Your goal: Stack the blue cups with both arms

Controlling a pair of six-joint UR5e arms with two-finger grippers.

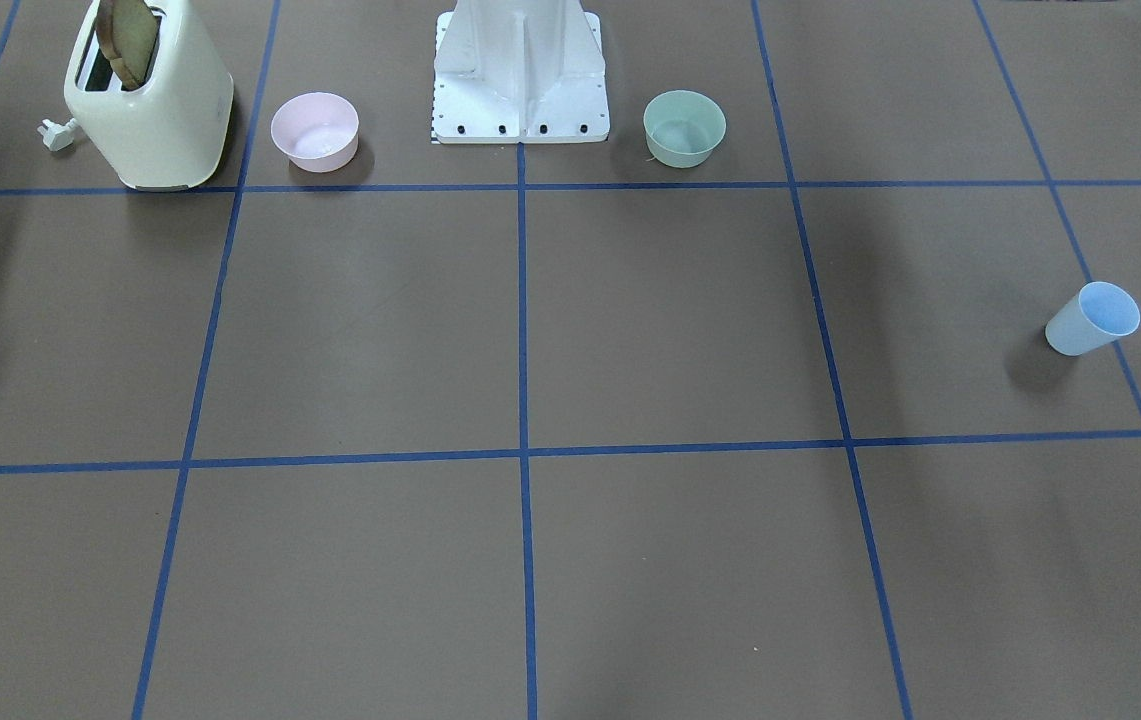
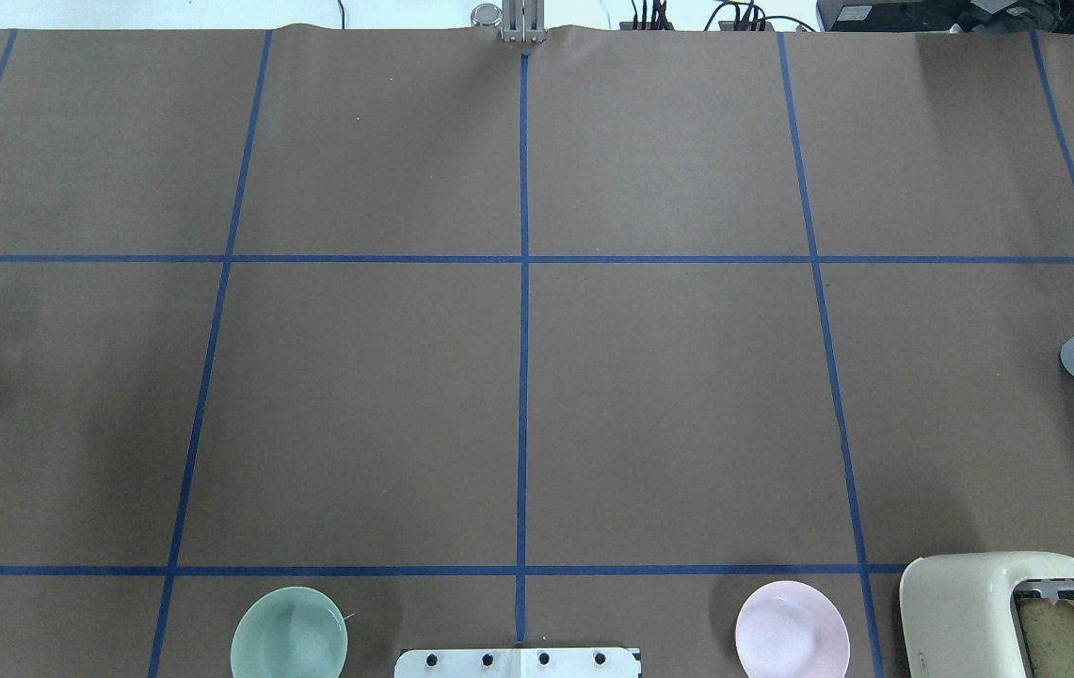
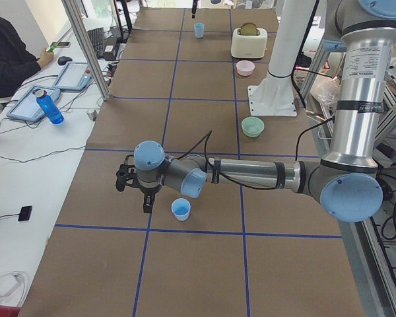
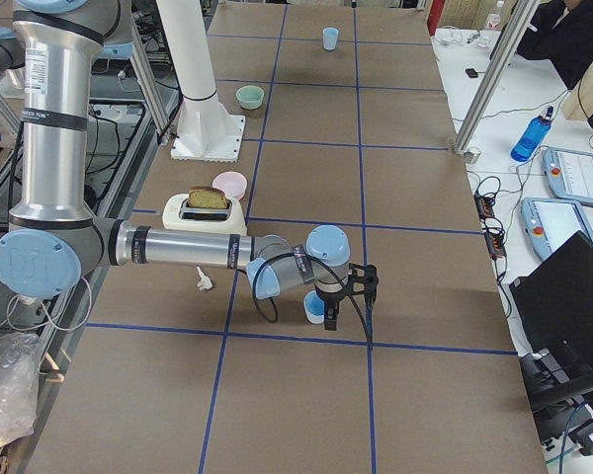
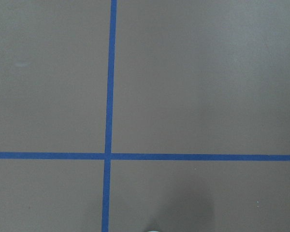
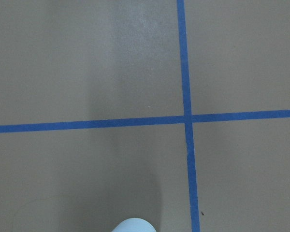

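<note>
Bright, even overhead light. Soft shadows on the table (image 1: 630, 330) hug the toaster (image 1: 155, 110) and, well apart from it, one blue cup (image 1: 1080, 328). Focus sharp throughout.

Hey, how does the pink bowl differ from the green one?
Colour: the pink bowl is pale pink, the mint-green bowl pale green. Place: the pink bowl sits on the robot's right of the white pedestal base, near the toaster; the mint-green bowl sits on its left, away from the toaster. Both stand upright, look empty and seem alike in shape and size.
</note>
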